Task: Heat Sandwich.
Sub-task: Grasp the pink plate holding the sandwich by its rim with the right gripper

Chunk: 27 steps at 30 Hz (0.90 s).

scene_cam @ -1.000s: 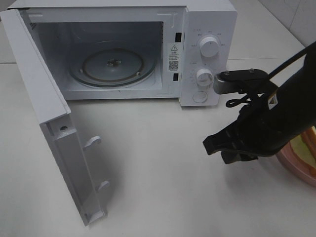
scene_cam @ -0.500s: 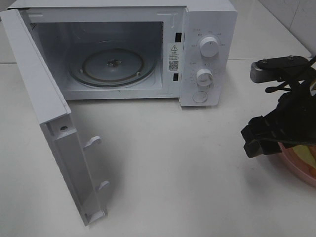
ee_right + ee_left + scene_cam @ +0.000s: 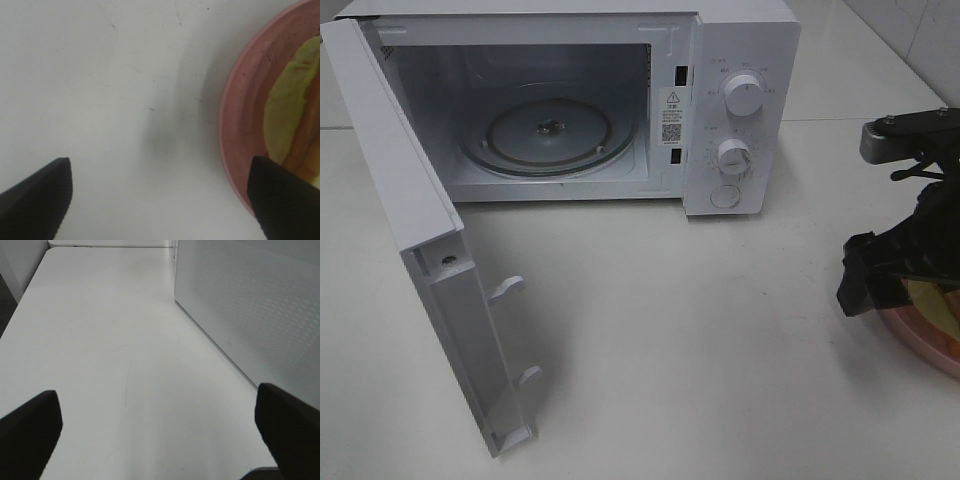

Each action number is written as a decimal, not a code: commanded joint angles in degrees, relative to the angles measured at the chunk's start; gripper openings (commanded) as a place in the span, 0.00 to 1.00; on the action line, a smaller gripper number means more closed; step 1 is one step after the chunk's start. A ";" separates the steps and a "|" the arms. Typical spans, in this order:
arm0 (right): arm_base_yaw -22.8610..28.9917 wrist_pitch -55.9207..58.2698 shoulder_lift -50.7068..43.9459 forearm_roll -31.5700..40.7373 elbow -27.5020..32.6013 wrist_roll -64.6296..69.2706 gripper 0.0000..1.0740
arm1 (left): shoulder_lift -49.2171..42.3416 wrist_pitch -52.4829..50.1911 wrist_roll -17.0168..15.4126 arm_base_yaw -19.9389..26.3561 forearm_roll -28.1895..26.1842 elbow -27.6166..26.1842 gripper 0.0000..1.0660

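The sandwich [image 3: 932, 300] lies on a round pink plate [image 3: 910, 335] at the table's right edge, cut off by the frame. In the right wrist view, pale yellow-green filling and a reddish-brown strip of the sandwich [image 3: 287, 115] show on the plate [image 3: 240, 115]. My right gripper [image 3: 885, 272] hovers over the plate's left rim. Its jaws stand wide open [image 3: 160, 200] with nothing between them, one fingertip [image 3: 282, 195] above the plate. My left gripper [image 3: 160, 435] is open over bare table and does not appear in the exterior view.
The white microwave [image 3: 740, 60] stands at the back with its door [image 3: 430, 260] swung out to the left. A glass turntable [image 3: 548, 130] lies inside. A white perforated panel [image 3: 260, 305] rises beside my left gripper.
My right gripper moved right, from in front of the microwave's dials to over the pink plate's rim, and its jaws went from nearly shut to wide open. The left side shows no change.
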 commanded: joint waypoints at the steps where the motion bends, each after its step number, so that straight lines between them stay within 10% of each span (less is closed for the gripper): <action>1: -1.43 0.06 -0.17 -0.46 0.00 -1.03 0.84 | 0.00 -0.52 -0.23 -0.34 0.00 0.11 0.94; 27: -3.67 -6.30 12.43 -5.27 -2.01 2.52 0.81 | 0.00 -0.52 -0.23 -0.34 0.00 0.11 0.94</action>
